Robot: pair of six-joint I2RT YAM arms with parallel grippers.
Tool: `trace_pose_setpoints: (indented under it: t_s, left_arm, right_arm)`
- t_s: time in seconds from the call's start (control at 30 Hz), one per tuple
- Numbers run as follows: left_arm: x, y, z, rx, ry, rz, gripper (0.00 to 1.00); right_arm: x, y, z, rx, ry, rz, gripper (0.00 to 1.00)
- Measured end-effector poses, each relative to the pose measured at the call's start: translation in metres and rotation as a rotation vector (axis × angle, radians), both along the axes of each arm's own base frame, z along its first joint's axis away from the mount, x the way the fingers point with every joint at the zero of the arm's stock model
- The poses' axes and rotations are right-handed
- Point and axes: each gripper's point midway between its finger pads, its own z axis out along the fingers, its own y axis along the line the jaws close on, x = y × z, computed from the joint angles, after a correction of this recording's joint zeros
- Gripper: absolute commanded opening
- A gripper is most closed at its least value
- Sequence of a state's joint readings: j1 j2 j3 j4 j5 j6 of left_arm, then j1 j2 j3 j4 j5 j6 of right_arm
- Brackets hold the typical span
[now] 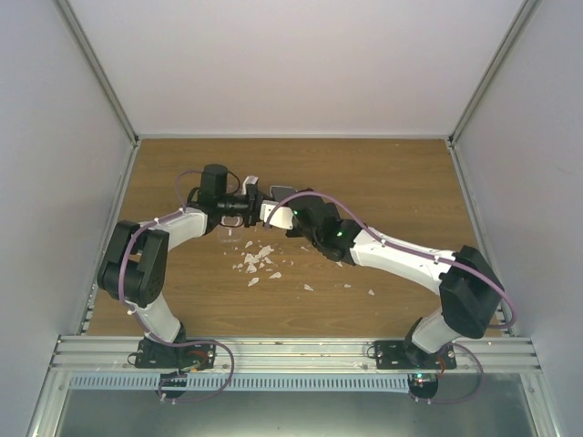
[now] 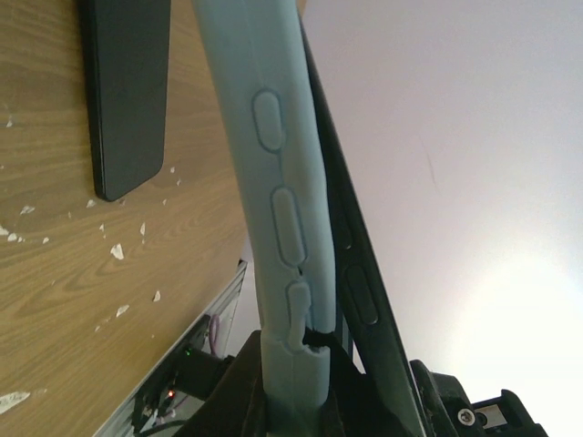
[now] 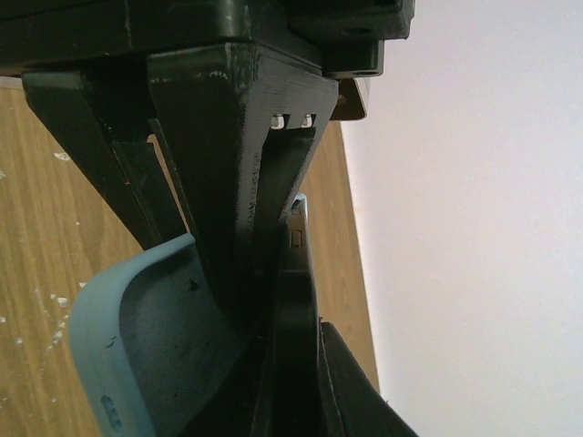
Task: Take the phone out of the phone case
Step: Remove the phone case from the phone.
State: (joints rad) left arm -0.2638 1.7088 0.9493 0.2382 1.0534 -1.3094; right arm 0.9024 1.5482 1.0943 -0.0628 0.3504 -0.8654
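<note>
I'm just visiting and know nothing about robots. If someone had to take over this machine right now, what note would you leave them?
Left gripper: shut on the light blue rubbery phone case, held on edge over the brown wooden table.
Right gripper: shut on the slim dark phone, one finger apparently wedged between it and the case.
Done: one long side of the phone has come free of the case.
Left to do: pull them fully apart; the phone is partly seated.

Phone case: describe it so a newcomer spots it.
Look over the wooden table, where both arms meet. The phone case is the pale blue shell with oval button bumps. The phone partly out of it and the slab lying flat nearby are both dark.
</note>
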Motion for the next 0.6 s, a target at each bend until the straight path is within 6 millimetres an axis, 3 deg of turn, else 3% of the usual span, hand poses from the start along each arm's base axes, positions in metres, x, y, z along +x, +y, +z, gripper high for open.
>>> trace_pose_setpoints:
  t_s: [0.3,0.6]
  left_arm:
    - [-0.012,0.006,-0.007,-0.006,0.047,-0.027,0.00]
    - [-0.011,0.013,0.000,-0.011,0.013,-0.026,0.00]
  right_arm:
    - [-0.013,0.006,-0.005,-0.012,0.035,0.001,0.00]
    - [-0.012,0.010,0.007,0.000,0.052,-0.007,0.00]
